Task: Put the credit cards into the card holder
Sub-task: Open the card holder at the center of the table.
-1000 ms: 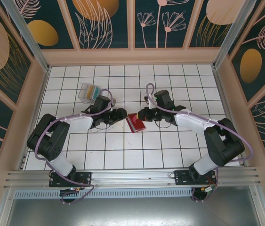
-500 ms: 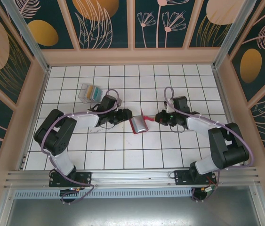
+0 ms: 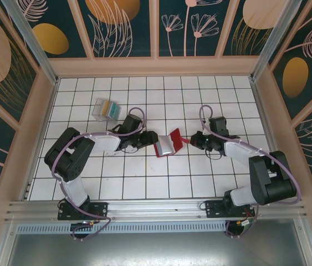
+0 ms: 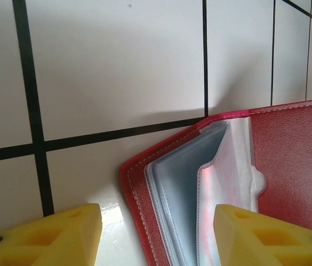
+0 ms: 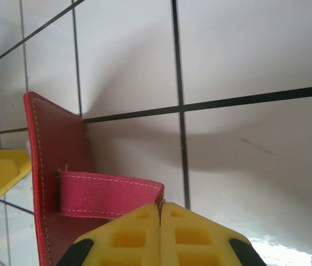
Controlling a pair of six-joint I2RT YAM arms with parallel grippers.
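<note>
Overhead, the white gridded table (image 3: pixel 144 177) carries both arms reaching inward toward each other. Between the two end effectors lies the red wallet (image 3: pixel 165 145), opened, with one flap flat on the table and the other standing up on the side nearer the right end effector (image 3: pixel 192 139).

The left end effector (image 3: pixel 151 138) sits at the wallet's other edge. In its wrist view its yellow fingers stand apart (image 4: pixel 157 221), with the wallet's corner (image 4: pixel 289 166) and its grey pockets just ahead of the gap. Whether either finger touches the wallet cannot be told.

In the right wrist view, the right end effector (image 5: pixel 160 210) has its fingers pressed together on the end of the tab (image 5: pixel 108 194), which runs straight from the upright flap (image 5: pixel 56 144) to the fingertips.

Well behind the left end effector, toward the far wall, is a clear case (image 3: pixel 96 111). The yellow and teal cards (image 3: pixel 110 108) stand inside it, apart from the wallet.
</note>
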